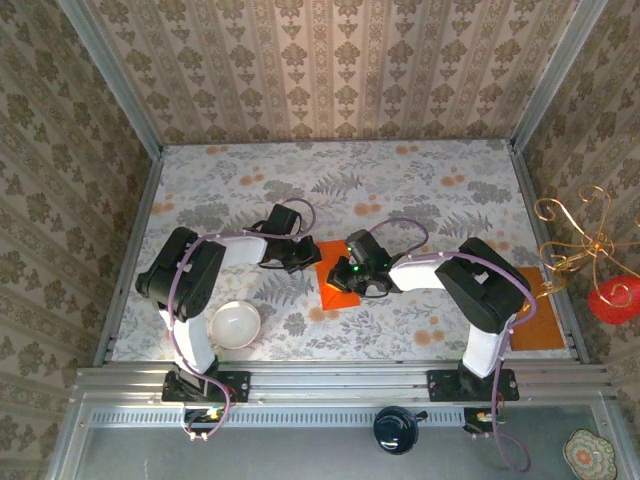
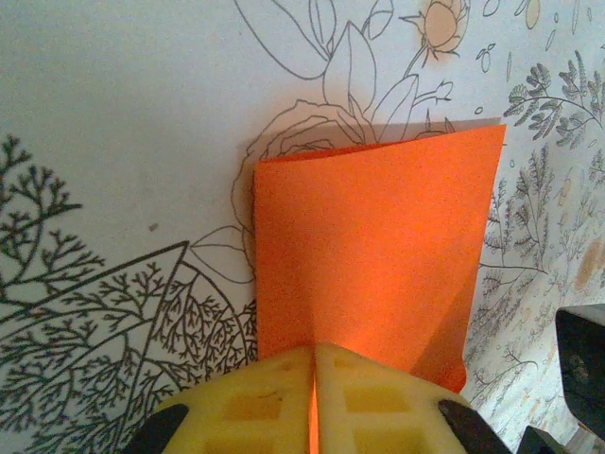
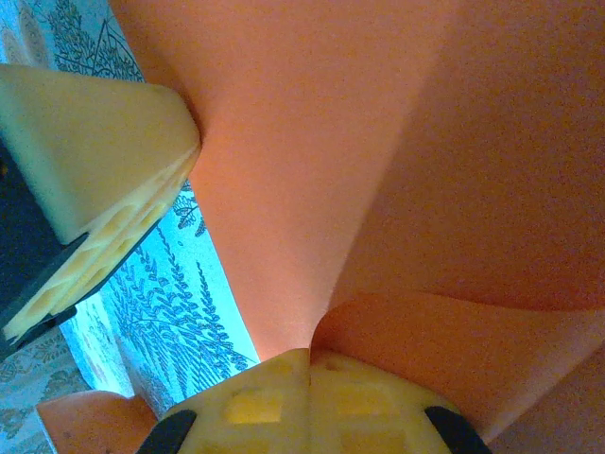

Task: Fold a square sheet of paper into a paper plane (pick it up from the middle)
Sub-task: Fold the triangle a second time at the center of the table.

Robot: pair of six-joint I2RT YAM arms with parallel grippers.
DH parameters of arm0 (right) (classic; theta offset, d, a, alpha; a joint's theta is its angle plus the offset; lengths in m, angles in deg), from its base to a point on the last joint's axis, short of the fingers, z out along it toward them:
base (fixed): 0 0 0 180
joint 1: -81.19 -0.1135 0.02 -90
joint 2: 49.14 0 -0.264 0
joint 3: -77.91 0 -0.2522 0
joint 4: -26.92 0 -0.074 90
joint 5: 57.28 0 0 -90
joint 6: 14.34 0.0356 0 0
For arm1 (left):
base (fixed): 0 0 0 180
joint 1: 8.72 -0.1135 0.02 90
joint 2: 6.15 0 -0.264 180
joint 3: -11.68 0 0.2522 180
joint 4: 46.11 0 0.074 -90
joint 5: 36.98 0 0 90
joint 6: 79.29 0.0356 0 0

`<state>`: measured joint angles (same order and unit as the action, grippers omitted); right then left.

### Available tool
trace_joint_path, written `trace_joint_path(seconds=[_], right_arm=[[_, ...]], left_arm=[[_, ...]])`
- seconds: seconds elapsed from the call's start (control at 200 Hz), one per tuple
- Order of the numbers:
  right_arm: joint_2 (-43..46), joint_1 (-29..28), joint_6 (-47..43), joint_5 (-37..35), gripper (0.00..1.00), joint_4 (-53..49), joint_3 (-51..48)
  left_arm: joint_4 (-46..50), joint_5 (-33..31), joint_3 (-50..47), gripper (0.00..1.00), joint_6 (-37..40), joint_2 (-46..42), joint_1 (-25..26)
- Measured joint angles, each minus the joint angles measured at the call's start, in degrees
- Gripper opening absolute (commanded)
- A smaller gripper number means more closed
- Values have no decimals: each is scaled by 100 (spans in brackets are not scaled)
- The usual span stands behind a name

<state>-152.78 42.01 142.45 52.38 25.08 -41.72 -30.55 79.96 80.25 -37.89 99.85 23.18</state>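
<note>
The square sheet of paper [image 1: 330,296] is bright orange and bent, lifted partly off the table between both grippers. My left gripper [image 1: 306,262] is shut on its left edge; in the left wrist view the paper [image 2: 378,246] stands up past the yellow fingertips [image 2: 378,397] of that gripper [image 2: 313,352]. My right gripper [image 3: 310,357] is shut on a curled fold of the sheet [image 3: 312,142]; it sits at the paper's right side [image 1: 350,284]. The left gripper's yellow finger [image 3: 95,161] pinches the sheet at the upper left of the right wrist view. The paper plane is out of view.
A white bowl [image 1: 235,324] sits near the left arm's base. A duller brownish-orange rectangle [image 1: 540,322] lies at the table's right edge. A gold wire stand with a red ball [image 1: 612,298] is in front of the right wall. The floral tablecloth [image 1: 400,190] stretches behind.
</note>
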Motion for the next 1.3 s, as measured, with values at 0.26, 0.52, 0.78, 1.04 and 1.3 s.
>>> trace_joint_path(seconds=[0.26,0.52,0.78,1.04,1.3], right_arm=[[-9,0,122,28,26,101,4],[-9,0,238,90,37,278,4],[-9,2,247,133,39,348,4],[-9,4,247,120,29,356,-48],[-42,31,264,107,14,437,-138]], left_arm=[[393,-186,-4,17,22,-433,-4],[431,-507,-448,18,-35,-1349,-229],[573,-592,-855,18,-127,-1832,-496],[645,-492,-850,15,-98,-1849,-295],[660,-422,-702,10,-83,-1563,219]])
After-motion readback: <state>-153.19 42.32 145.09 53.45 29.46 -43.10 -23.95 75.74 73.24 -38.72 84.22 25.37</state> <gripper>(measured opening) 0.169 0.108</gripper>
